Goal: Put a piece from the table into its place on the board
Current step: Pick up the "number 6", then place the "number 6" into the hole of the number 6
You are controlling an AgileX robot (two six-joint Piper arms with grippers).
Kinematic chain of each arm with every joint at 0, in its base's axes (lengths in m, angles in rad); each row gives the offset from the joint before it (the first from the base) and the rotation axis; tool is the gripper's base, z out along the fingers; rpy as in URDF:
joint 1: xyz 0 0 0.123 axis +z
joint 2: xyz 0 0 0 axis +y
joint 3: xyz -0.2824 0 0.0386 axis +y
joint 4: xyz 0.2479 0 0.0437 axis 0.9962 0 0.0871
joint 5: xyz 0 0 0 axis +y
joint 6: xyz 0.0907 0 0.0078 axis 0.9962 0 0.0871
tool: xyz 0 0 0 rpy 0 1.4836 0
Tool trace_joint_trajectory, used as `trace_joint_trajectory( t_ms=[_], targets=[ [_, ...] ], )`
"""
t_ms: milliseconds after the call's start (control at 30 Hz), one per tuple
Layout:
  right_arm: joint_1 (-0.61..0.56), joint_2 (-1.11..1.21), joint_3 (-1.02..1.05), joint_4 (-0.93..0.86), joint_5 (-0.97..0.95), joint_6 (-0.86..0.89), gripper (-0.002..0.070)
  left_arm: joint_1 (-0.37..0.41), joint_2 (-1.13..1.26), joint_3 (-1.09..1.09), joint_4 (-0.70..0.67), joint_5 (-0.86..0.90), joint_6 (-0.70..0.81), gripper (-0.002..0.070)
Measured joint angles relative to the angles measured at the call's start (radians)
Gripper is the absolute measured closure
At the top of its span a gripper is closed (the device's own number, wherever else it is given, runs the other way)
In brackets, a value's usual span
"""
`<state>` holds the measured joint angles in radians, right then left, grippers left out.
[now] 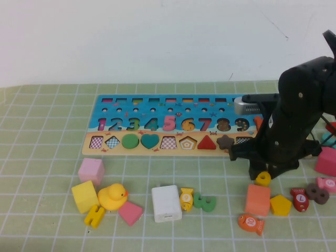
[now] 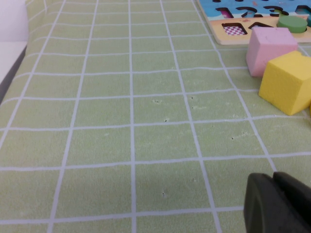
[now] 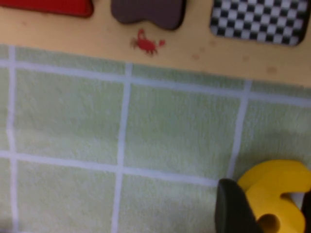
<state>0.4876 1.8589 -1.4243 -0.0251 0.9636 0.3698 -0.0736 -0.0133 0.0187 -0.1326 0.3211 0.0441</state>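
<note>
The yellow numeral 6 [image 3: 272,194] sits between my right gripper's [image 3: 269,208] fingers, which are shut on it. In the high view the 6 [image 1: 263,178] shows just under the right arm, near the mat, in front of the board's right end. The board [image 1: 126,101] lies across the far middle, blue with numerals above and a tan shape strip [image 3: 194,48] below. Its 6 place [image 1: 188,125] is left of the arm. My left gripper [image 2: 274,194] is shut and empty, low over bare mat left of the board [image 2: 228,35]; it is out of the high view.
An orange block [image 1: 258,200], yellow pentagon [image 1: 281,205], fish pieces [image 1: 251,223] and pink blocks [image 1: 326,161] lie by the right arm. A pink cube [image 1: 91,170], yellow cube [image 1: 85,196], duck [image 1: 112,196], white box [image 1: 166,203] and green numeral [image 1: 205,202] lie in front.
</note>
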Motion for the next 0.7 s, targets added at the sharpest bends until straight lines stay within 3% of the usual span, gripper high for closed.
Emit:
trace_joint_trajectory(
  t_ms=[400,700],
  targets=[
    [0.0,0.016,-0.296,-0.046,-0.058,-0.064,0.0407,0.0,0.0,0.0,0.0,0.0,0.0,0.0677],
    [0.0,0.244,-0.547,0.145,-0.09,-0.186,0.0407,0.0,0.0,0.0,0.0,0.0,0.0,0.0677]
  ],
)
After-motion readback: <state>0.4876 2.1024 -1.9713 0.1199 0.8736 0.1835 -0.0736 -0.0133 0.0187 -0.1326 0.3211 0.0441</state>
